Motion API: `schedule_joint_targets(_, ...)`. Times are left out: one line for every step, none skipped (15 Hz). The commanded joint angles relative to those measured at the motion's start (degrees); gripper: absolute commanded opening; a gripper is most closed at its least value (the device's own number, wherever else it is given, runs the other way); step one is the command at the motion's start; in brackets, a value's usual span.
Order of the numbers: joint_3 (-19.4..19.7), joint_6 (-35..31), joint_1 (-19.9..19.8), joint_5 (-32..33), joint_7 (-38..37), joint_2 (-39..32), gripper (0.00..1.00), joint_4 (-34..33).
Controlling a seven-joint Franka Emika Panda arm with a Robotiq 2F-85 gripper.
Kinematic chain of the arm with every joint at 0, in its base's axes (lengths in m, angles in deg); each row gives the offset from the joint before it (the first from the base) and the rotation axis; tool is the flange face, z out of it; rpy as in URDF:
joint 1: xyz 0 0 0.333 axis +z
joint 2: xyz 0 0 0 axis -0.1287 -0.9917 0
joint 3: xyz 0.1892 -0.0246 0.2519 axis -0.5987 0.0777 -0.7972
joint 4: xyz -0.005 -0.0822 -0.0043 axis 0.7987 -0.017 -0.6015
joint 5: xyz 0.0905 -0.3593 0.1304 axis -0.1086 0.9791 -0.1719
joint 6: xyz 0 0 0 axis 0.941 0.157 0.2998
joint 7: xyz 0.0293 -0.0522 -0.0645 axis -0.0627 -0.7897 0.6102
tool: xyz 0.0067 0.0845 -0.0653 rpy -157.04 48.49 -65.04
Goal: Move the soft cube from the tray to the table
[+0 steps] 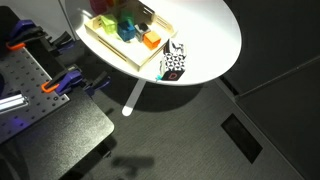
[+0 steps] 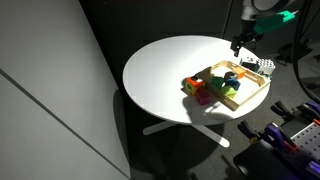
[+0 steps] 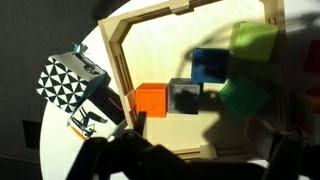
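One soft cube [image 3: 63,80] sits on the table [image 1: 210,40] just outside the tray [image 3: 115,60]. It looks light and squashy, so pinch opposite flat faces gently. The tool [image 2: 239,46] hovers above the tray; I cannot tell its opening.

I am looking down on the tray [image 3: 118,70], which is sitting on the table [image 1: 215,40] close to the table's edge. Several blocks [image 3: 152,100] are lying inside the tray, one just beside its left rim. In the wrist view the soft cube [image 3: 62,82] is resting on the table left of the tray, outside the rim. This cube is checkered.
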Motion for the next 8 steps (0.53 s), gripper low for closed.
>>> schedule_joint_targets(-0.9, -0.4, -0.8, 0.1, -0.1, 0.7, 1.0, 0.8)
schedule_joint_targets(-1.0, -0.7, -0.8, 0.1, -0.1, 1.2, 1.0, 1.4)
schedule_joint_targets(-1.1, -0.8, -0.8, 0.1, -0.1, 1.5, 1.0, 1.7)
schedule_joint_targets(-1.1, -0.9, -0.8, 0.1, -0.1, 1.6, 1.0, 1.9)
schedule_joint_targets(-1.1, -0.9, -0.8, 0.1, -0.1, 1.7, 1.0, 1.9)
schedule_joint_targets(-1.1, -0.9, -0.8, 0.1, -0.1, 1.7, 1.0, 1.9)
schedule_joint_targets(-1.1, -0.9, -0.8, 0.1, -0.1, 1.7, 1.0, 1.9)
schedule_joint_targets(-1.1, -0.9, -0.8, 0.1, -0.1, 1.7, 1.0, 1.9)
